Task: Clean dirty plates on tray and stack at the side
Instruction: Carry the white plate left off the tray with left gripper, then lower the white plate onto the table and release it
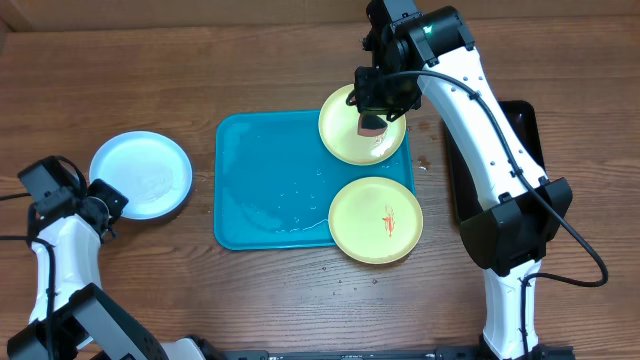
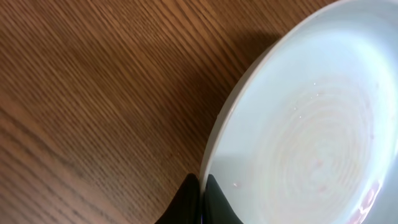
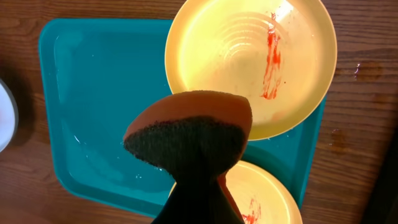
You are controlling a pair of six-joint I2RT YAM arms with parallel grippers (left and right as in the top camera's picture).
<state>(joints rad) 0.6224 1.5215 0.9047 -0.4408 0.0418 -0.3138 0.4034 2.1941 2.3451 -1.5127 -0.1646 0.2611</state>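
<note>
Left wrist view: the pale plate (image 2: 311, 124) runs off the right and bottom edges. Only the tips of the left gripper (image 2: 200, 198) show at its rim, dark and blurred, too little to tell whether they grip it.

Overhead: the right gripper (image 1: 372, 118) and its sponge (image 1: 373, 128) cover the middle of the far plate (image 1: 345, 140). The right arm (image 1: 480, 120) hides much of the black tray (image 1: 528, 130).

Right wrist view: the sponge blocks part of the turquoise tray (image 3: 93, 93). The gripper beneath it is one dark shape cut by the bottom edge.
</note>
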